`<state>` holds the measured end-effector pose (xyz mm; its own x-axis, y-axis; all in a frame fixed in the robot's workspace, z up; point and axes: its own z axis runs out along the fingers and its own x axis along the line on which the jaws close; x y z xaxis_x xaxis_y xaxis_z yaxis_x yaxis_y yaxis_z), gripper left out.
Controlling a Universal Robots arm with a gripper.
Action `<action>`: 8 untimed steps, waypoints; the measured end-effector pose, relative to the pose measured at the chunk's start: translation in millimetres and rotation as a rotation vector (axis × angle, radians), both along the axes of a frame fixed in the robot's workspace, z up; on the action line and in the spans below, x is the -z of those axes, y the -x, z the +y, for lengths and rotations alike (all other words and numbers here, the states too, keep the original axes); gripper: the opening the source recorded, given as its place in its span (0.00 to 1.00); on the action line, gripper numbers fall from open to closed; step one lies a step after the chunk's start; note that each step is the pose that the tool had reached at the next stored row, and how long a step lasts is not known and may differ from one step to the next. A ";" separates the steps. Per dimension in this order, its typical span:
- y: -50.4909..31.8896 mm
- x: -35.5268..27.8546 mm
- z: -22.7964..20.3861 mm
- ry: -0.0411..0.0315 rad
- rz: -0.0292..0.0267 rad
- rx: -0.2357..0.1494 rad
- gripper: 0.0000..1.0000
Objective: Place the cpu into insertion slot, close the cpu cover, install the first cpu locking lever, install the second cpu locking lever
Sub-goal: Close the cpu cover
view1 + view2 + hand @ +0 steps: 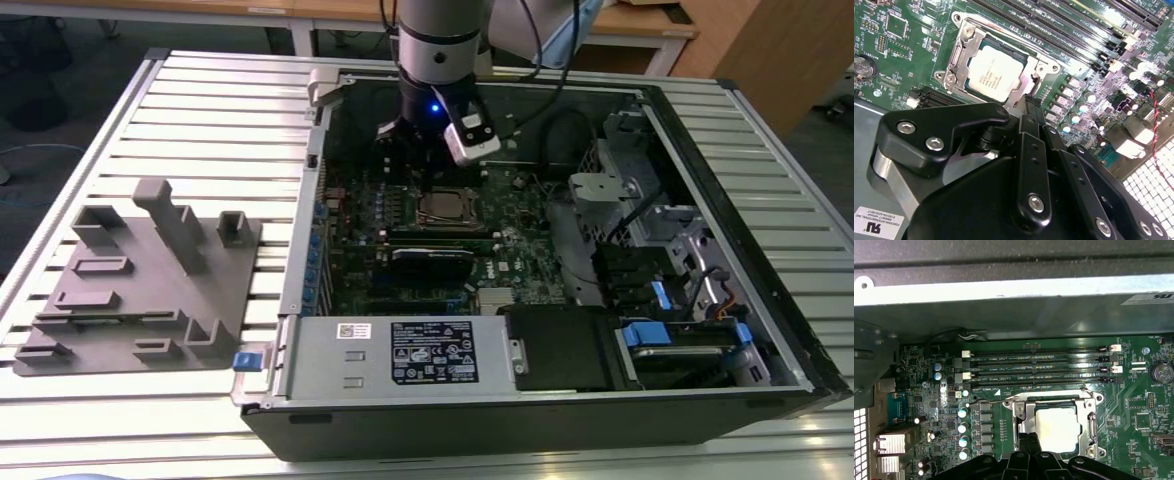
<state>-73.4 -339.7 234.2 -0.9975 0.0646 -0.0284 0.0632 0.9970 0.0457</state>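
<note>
Step in hand: looks like the locking-lever stage, since chip and cover both appear to be in place
cpu [996, 75]: lying flat in the insertion slot [1015, 50], its silvery top facing up, square to the socket
cpu cover [958, 61]: down flat around the chip, with the metal top showing through its central opening
Levers: thin metal runs along the edges of the cover in both wrist views, but I can't tell whether either lever is latched
gripper [1030, 107]: fingers drawn together into one narrow tip with nothing seen between them, poised just beside the edge of the cover and aimed at the socket; contact can't be made out
Setting: green motherboard [400, 270] inside the open computer case [747, 210], long memory slots [1039, 362] just beyond the socket, everything on the slatted counter [200, 120]
What the next move calls for: by my reading, a precise tip placed on a slim lever, pressing on the lever alone and keeping off the chip's top and the capacitors nearby
</note>
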 end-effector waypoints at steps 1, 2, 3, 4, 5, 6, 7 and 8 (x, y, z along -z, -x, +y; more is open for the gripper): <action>0.0 0.6 0.0 0.0000 0.0000 0.000 0.11; 0.0 1.3 0.0 0.0001 0.0000 0.000 0.11; 0.0 2.2 0.0 0.0002 0.0000 0.000 0.11; 0.0 3.3 0.0 0.0002 -0.0002 0.000 0.11; 0.0 4.6 0.0 0.0002 -0.0008 0.000 0.11; 0.1 5.8 0.0 0.0001 -0.0020 0.000 0.11; 0.2 7.0 0.0 0.0000 -0.0031 0.000 0.11; 0.3 8.0 0.0 0.0001 -0.0042 0.000 0.11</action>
